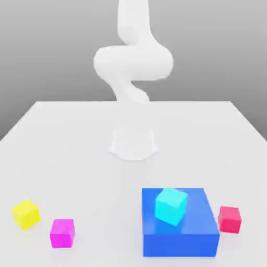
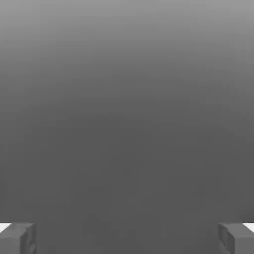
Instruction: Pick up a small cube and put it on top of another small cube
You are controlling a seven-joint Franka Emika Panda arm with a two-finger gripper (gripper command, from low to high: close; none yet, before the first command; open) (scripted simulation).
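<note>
A yellow cube (image 1: 25,214) sits flat, slightly turned, at the exterior view's left; a red cube (image 1: 229,219) sits far right. The gripper (image 2: 127,238) is spread wide, empty.

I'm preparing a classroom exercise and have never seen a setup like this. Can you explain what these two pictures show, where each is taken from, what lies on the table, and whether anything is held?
These are simulator renders. The exterior view shows a white robot arm standing on a white table. On it lie a yellow cube, a magenta cube, a red cube and a big blue block with a cyan cube on top. The hand view comes from a camera on the arm's hand: its pincer is open, two grey fingertips wide apart, holding nothing.
</note>
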